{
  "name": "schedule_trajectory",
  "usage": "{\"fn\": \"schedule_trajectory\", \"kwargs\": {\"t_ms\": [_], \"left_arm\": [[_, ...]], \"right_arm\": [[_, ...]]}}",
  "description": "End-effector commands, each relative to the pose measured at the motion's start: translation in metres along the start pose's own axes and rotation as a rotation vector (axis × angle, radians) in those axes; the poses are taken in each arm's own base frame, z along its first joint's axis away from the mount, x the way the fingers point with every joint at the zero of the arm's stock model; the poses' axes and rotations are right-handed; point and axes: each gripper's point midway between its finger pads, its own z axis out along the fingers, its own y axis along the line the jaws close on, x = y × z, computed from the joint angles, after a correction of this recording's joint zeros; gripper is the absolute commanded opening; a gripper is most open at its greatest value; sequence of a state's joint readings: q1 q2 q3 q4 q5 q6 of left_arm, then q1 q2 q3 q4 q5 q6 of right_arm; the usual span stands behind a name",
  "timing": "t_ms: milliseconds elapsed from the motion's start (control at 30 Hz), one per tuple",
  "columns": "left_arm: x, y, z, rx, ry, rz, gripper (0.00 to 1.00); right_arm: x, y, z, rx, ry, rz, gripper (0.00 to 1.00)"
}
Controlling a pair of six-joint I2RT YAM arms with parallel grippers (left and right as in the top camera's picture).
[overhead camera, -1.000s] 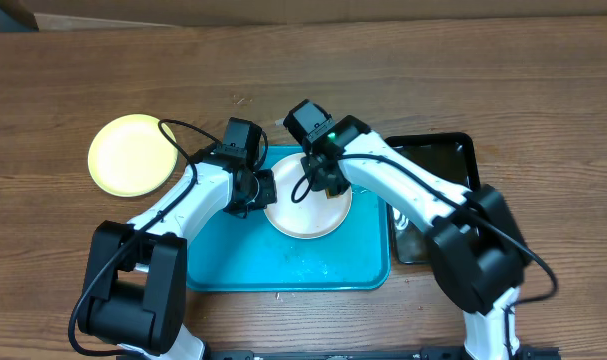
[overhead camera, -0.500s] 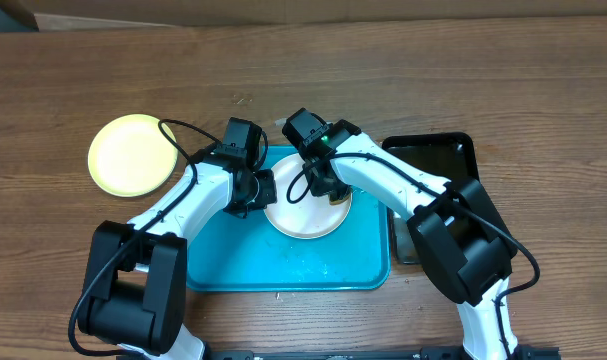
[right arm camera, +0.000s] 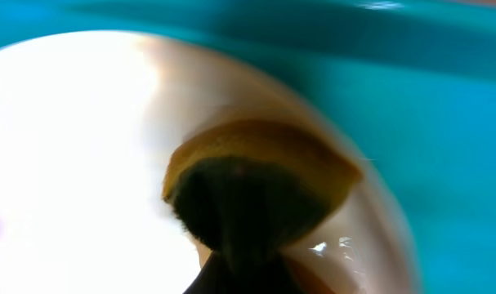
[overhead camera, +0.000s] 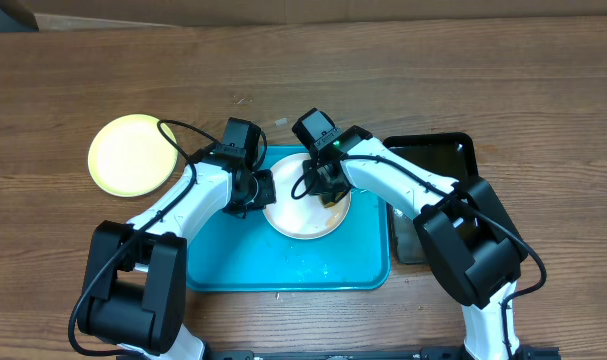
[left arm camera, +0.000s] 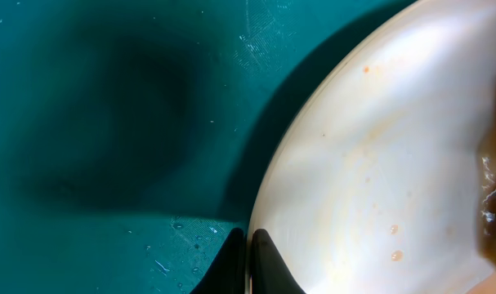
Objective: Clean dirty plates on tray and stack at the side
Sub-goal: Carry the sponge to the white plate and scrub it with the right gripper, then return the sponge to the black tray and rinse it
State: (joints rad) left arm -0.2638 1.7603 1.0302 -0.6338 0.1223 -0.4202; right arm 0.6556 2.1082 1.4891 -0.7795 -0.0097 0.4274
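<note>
- My left claw [left arm camera: 248, 247] is pressed together on the rim of the white plate [overhead camera: 301, 218], one finger on either side of the edge.
- That plate lies on the teal tray [overhead camera: 233, 255], just right of the tray's middle, and the pinched side is its left one.
- In the left wrist view the plate's surface shows faint orange streaks and a few small orange spots near my fingers.
- My right claw [overhead camera: 328, 190] is clamped on a sponge [right arm camera: 256, 184], which is yellow-brown with a dark scouring face.
- The sponge sits down on the right part of the white plate; the right wrist view is blurred, so I cannot make out finer detail there.
- The yellow-green plate [overhead camera: 133, 153] lies alone on the counter [overhead camera: 433, 70], left of the tray and well apart from both my claws.
- A black tray [overhead camera: 470, 150] rests on the counter just beside the teal tray's right edge.
- Small droplets glint on the teal tray floor near my left claw.
</note>
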Motion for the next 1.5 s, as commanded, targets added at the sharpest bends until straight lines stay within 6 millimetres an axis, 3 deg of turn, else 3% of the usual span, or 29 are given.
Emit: {"fn": "schedule_trajectory", "kwargs": {"t_ms": [0,200,433,567,733,867,1000,1200,1367,1467], "left_arm": [[-0.002,0.000,0.001,0.002,0.000,-0.008,0.04],[-0.002,0.000,0.001,0.002,0.000,-0.008,0.04],[-0.002,0.000,0.001,0.002,0.000,-0.008,0.05],[-0.002,0.000,0.001,0.002,0.000,-0.008,0.06],[-0.002,0.000,0.001,0.002,0.000,-0.007,0.07],[-0.002,0.000,0.001,0.002,-0.001,-0.007,0.07],[-0.002,0.000,0.001,0.002,-0.001,-0.007,0.07],[-0.002,0.000,0.001,0.002,-0.001,-0.007,0.07],[-0.002,-0.001,0.001,0.002,-0.002,-0.007,0.08],[-0.002,-0.001,0.001,0.002,-0.002,-0.007,0.08]], "right_arm": [[0.055,0.040,0.024,-0.232,0.232,-0.021,0.04],[0.043,0.061,0.002,-0.353,0.229,-0.132,0.04],[-0.008,0.036,-0.060,-0.343,0.174,-0.126,0.04],[-0.024,-0.010,-0.095,-0.259,0.169,-0.052,0.04],[-0.021,-0.086,-0.115,-0.098,0.199,0.080,0.04],[-0.016,-0.138,-0.118,-0.003,0.231,0.180,0.04],[-0.005,-0.174,-0.112,0.062,0.263,0.279,0.04],[0.019,-0.204,-0.081,0.147,0.306,0.312,0.04],[0.025,-0.219,-0.068,0.225,0.289,0.341,0.04],[0.022,-0.219,-0.066,0.223,0.278,0.341,0.21]]}}
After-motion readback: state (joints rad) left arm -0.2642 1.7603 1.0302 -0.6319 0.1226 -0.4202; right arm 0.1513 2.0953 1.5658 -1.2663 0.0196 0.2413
